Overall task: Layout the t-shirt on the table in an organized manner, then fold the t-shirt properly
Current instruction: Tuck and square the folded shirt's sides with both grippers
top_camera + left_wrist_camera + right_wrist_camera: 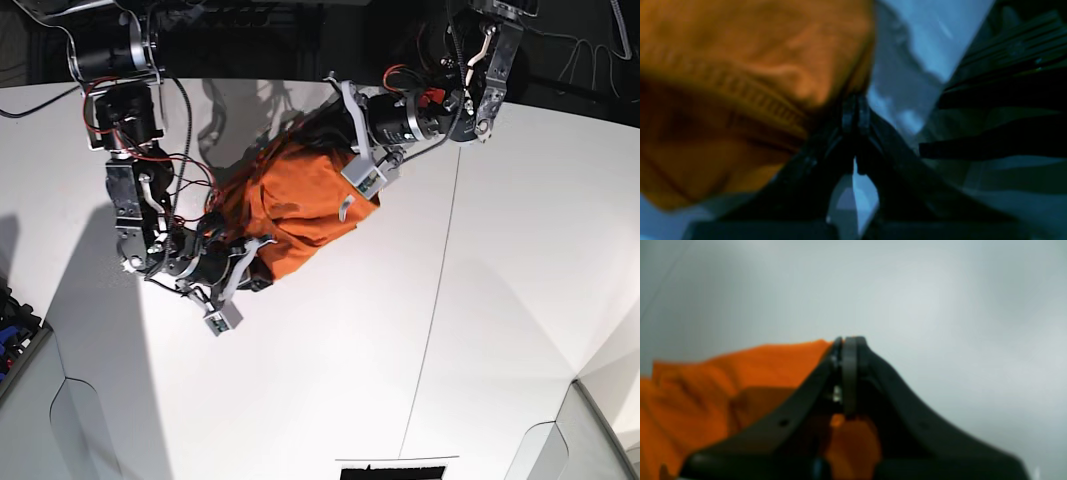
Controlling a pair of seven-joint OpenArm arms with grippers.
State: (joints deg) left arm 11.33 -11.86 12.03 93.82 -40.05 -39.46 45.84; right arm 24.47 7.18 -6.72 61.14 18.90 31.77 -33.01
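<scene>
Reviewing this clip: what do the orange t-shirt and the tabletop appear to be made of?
The t-shirt: soft knit fabric, probably cotton, matte; it bunches into folds, and the left wrist view shows a ribbed stitched band. The table: a hard, smooth, matte white surface, possibly laminate or painted board; it shows soft shadows, no glare, and a thin dark seam.

Left wrist view blurs the t-shirt and left claw.

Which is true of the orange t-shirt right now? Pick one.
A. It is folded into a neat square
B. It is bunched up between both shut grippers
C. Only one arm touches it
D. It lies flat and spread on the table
B: the t-shirt hangs crumpled between the left gripper and the right gripper, both pinched shut on its fabric over the table.
</scene>
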